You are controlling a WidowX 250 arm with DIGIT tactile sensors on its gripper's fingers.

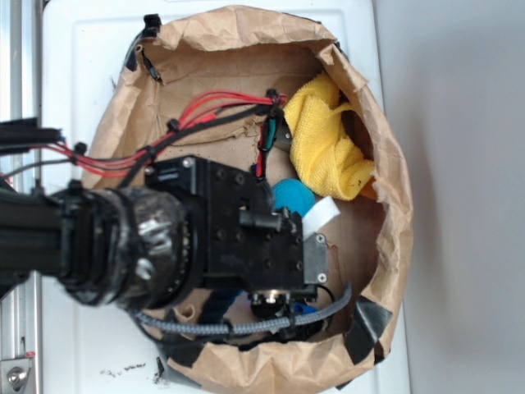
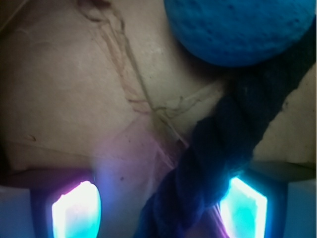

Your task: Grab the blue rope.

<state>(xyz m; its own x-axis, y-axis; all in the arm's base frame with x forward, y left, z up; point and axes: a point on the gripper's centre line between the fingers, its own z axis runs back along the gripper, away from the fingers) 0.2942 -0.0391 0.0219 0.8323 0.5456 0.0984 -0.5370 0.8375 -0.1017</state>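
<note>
Wrist view: the pincer stands wide open, holding nothing, its two glowing fingers straddling the blue rope. The rope runs diagonally across the crumpled paper bag, passing under the teal ball and lying closer to the right finger than the left. Risks, as judged: an off-centre closure could roll the rope aside; the ball touching the rope may be nudged or caught. No legible writing or brand appears.

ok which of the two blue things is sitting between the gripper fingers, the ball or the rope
The blue rope: dark navy and twisted, it runs down between the lit fingertips, close to the right one. The round teal ball lies further ahead, beyond them.
</note>
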